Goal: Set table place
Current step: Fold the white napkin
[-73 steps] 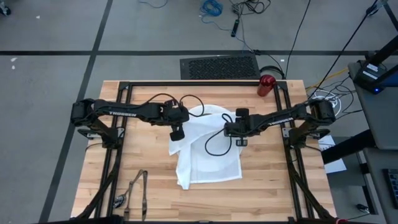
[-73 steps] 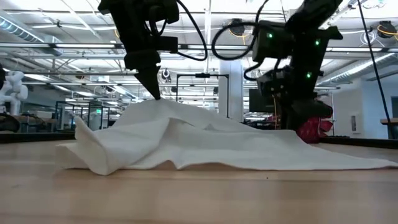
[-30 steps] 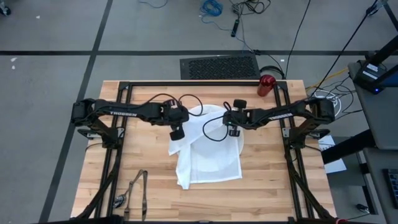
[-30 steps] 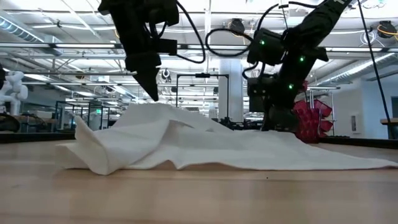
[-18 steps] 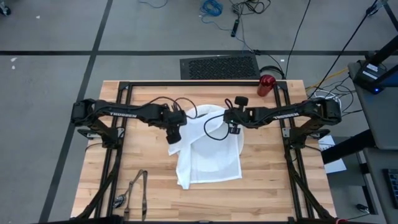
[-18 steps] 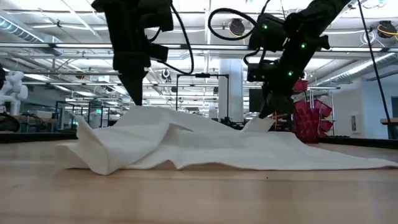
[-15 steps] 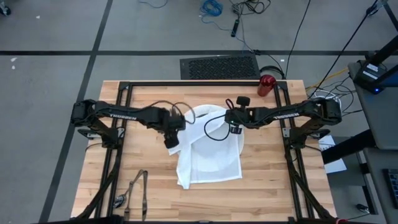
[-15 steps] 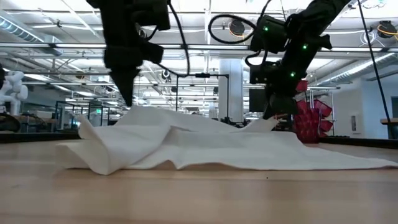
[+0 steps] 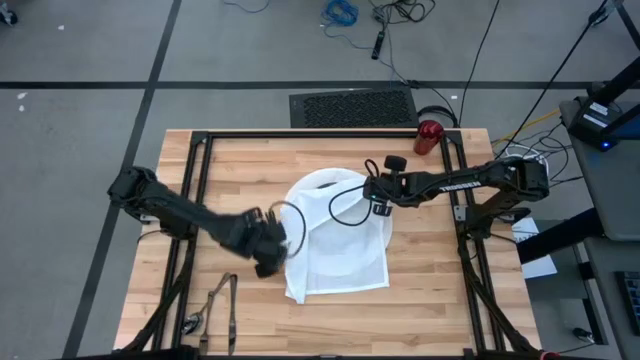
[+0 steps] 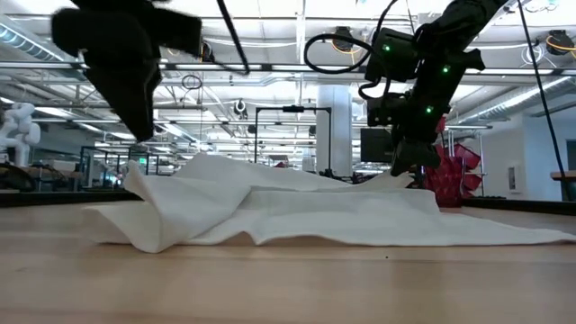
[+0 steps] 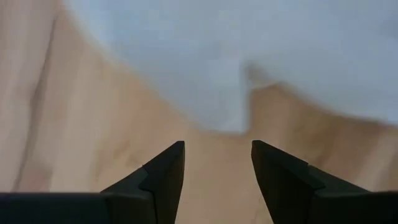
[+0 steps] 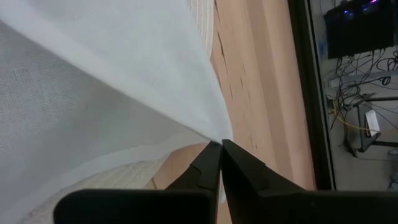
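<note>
The right tool point(image 12: 221, 144) pinches the napkin point(image 9: 335, 245) corner mid-tabletop point(image 9: 430, 290) (arm lettering reads TROSSEN); the left tool point(image 11: 216, 155), fingers apart, holds nothing beside the napkin's edge.

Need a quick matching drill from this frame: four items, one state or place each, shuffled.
Items:
1. left pincer
2. right pincer
3. red cup
4. napkin

States or places:
A. far right corner of the table
B. draped over the plate
C. open, empty
D. shut on napkin corner

Pairs: 1-C, 2-D, 3-A, 4-B
</note>
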You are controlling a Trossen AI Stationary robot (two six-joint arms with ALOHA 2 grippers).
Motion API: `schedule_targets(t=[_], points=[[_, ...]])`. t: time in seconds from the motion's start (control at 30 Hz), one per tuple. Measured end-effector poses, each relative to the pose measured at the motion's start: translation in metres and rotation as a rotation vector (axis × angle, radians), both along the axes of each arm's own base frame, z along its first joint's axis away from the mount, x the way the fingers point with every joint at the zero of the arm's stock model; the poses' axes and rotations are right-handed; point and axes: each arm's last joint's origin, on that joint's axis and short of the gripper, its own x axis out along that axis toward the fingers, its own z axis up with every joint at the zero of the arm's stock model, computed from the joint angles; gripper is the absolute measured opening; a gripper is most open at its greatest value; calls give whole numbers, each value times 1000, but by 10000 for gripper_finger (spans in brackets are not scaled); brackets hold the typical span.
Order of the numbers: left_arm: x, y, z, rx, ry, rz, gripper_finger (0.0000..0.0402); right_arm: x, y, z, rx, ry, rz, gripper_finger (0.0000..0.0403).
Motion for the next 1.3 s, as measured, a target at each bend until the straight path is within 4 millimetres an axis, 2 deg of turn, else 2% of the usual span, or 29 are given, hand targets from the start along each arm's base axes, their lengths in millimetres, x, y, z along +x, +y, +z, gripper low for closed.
schedule_targets(t=[0.1, 0.2, 0.4, 0.53, 0.67, 0.83, 1.03, 1.17, 1.3], points=[[-2, -19, -3, 68, -98, -63, 173, 0, -2, 0, 10, -5, -9, 0], [-6, -28, -10, 100, -139, -93, 173, -1, -4, -1, 32, -20, -27, 0], [-22, -21, -43, 118, -82, -96, 173, -1, -4, -1, 35, -18, -29, 0], [-22, -15, -62, 134, -173, -73, 173, -1, -4, -1, 35, -19, -28, 0], [-22, -14, -70, 220, -234, -139, 173, -1, -4, -1, 34, -18, -27, 0], [-24, -10, -77, 299, -247, -135, 173, -1, -4, -1, 34, -19, -27, 0], [-16, -26, -96, 362, -263, -243, 173, -1, -4, 0, 33, -23, -27, 0], [-16, -26, -110, 370, -220, -220, 173, -1, -4, 0, 33, -24, -29, 0], [-16, -26, -115, 378, -211, -197, 173, -1, -4, 0, 33, -23, -28, 0]])
